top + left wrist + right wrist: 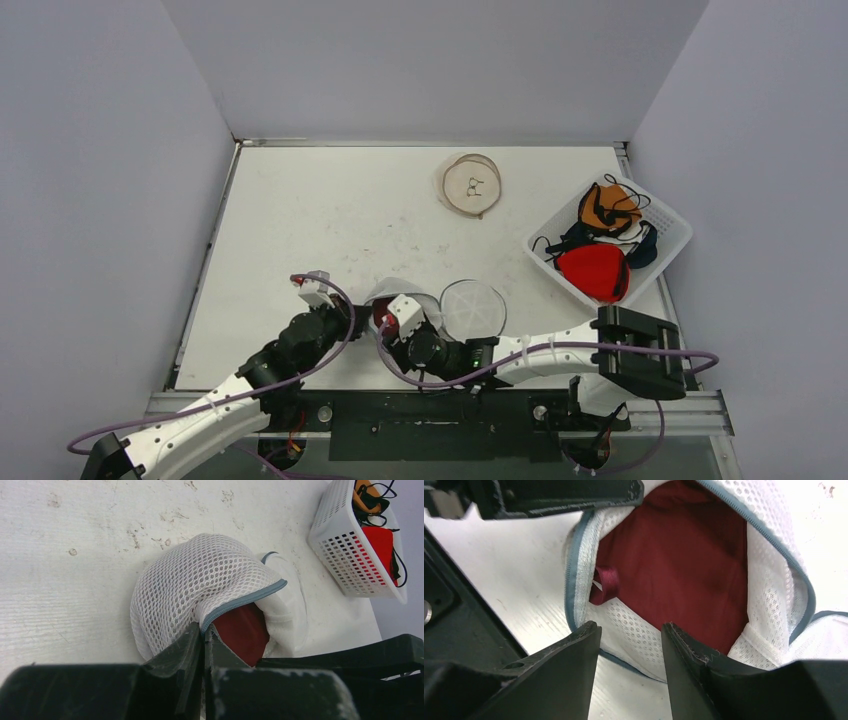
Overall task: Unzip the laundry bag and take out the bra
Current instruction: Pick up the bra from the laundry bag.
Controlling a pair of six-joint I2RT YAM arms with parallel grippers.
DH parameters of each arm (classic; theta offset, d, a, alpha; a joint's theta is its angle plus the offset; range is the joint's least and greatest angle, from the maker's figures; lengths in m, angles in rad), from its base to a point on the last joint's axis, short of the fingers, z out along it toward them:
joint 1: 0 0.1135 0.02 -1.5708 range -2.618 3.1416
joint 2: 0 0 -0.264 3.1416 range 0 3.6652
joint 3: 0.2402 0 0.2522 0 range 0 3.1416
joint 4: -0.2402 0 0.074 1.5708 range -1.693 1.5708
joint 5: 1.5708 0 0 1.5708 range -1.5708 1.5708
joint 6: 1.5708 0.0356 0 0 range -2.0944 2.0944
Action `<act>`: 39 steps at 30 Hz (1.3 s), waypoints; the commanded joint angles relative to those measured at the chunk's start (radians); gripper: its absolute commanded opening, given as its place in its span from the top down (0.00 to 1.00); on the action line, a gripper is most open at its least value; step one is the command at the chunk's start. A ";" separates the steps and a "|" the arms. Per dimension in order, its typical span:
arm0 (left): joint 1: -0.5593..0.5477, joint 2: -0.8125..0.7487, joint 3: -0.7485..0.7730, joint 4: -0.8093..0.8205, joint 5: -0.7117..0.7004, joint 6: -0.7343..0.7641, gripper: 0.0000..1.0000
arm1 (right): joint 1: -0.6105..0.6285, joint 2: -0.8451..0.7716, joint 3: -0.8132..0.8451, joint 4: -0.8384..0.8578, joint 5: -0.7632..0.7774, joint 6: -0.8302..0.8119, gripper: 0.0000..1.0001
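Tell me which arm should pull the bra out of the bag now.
Right. The right gripper stands open, aimed at the dark red bra in the unzipped opening. The left gripper is shut on the grey-trimmed edge of the laundry bag, so it is occupied.

The right gripper (630, 628) has its two black fingers apart at the near rim of the open mesh laundry bag (774, 580), where a grey-blue zipper edge (570, 580) surrounds the dark red bra (684, 565) with a small ribbon loop (605, 577).
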 commanded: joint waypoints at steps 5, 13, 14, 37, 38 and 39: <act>-0.004 0.004 -0.023 0.008 -0.016 -0.008 1.00 | 0.004 0.110 0.026 0.014 0.007 -0.037 0.50; -0.004 -0.009 -0.053 0.004 -0.022 0.011 1.00 | 0.004 -0.005 -0.008 0.043 0.021 -0.044 0.43; -0.004 -0.013 -0.058 0.009 -0.020 0.015 1.00 | 0.002 -0.034 -0.015 0.046 0.020 -0.042 0.41; -0.010 -0.051 -0.065 0.007 -0.008 0.031 1.00 | -0.151 0.039 0.052 0.184 -0.267 0.079 0.46; -0.011 -0.053 -0.066 0.006 -0.008 0.031 1.00 | -0.151 0.047 0.059 0.188 -0.281 0.079 0.46; -0.010 -0.054 -0.064 0.003 -0.008 0.031 1.00 | -0.152 0.056 0.071 0.188 -0.299 0.078 0.46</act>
